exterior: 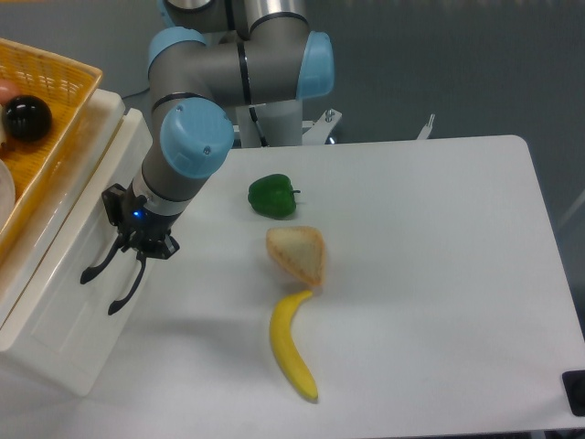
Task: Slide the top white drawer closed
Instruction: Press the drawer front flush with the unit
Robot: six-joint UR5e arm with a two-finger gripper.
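Observation:
The top white drawer [69, 306] stands at the left edge of the table, its front panel almost flush with the cabinet, only a thin gap showing along its top. Its curved black handle [95, 269] sticks out from the front. My gripper [146, 248] is right against the drawer front at the handle's upper end. Its dark fingers look pressed together and hold nothing that I can see. The lower drawer is in view below it.
A yellow woven basket [55, 78] holding a black ball [26, 118] sits on top of the cabinet. On the table lie a green pepper [272, 197], a triangular piece of bread [298, 254] and a banana [292, 347]. A dark object [576, 393] is at the bottom right corner.

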